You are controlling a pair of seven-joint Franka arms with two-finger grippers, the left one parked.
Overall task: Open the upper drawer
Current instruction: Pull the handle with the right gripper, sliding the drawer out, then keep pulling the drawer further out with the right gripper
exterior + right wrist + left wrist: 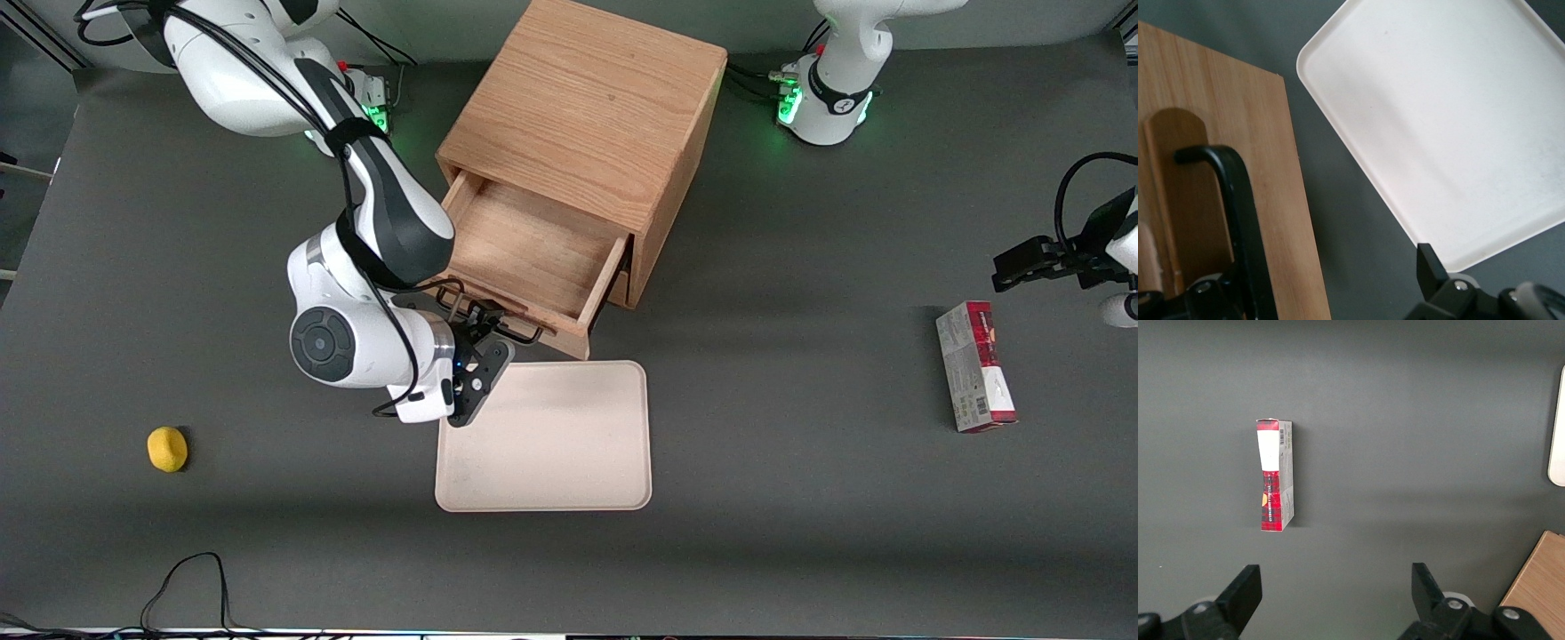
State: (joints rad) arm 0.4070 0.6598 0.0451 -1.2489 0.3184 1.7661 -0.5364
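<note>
The wooden cabinet stands at the middle of the table. Its upper drawer is pulled well out and shows an empty wooden floor. The thin black handle is on the drawer front, which faces the front camera. My right gripper is open, just in front of the drawer front at the handle. In the right wrist view the handle bar runs close beside one finger, and the other finger is far from it over the mat. The lower drawer is hidden under the upper one.
A cream tray lies on the mat just in front of the open drawer, nearer the front camera; it also shows in the right wrist view. A yellow lemon lies toward the working arm's end. A red and white box lies toward the parked arm's end.
</note>
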